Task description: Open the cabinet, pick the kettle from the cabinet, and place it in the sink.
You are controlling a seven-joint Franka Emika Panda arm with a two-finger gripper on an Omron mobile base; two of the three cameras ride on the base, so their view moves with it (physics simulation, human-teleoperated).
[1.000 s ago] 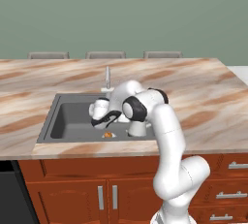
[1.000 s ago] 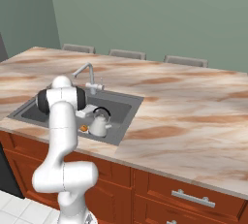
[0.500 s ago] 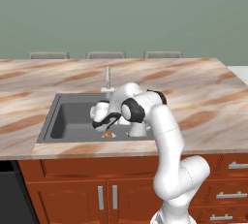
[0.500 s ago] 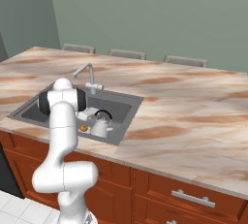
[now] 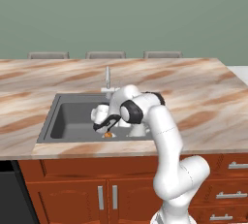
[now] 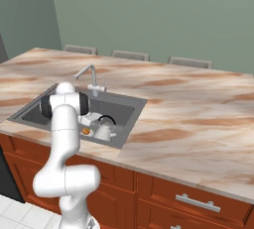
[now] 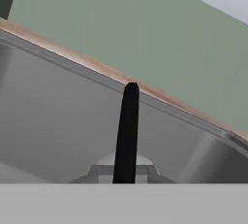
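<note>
Rises white from the base, bends at the dark elbow joint and reaches forward and down, wrist turned low; dark two-finger gripper (image 5: 107, 127) at the end, jaws drawn fully together, pointing sideways and slightly down

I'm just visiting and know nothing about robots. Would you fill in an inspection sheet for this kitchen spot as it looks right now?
Surface: marbled beige-brown countertop, bare around the basin.
Job's things: kettle sits low in the sink, at its front right corner; black handle upright. No wall cabinet in view.
Clutter: a small orange item beside the kettle, too small to identify.
Grippers: gripper shut on the kettle's handle, down in the basin.
Cables: nothing seen.
Surroundings: faucet behind the sink, green wall, wooden base cabinets below.
</note>
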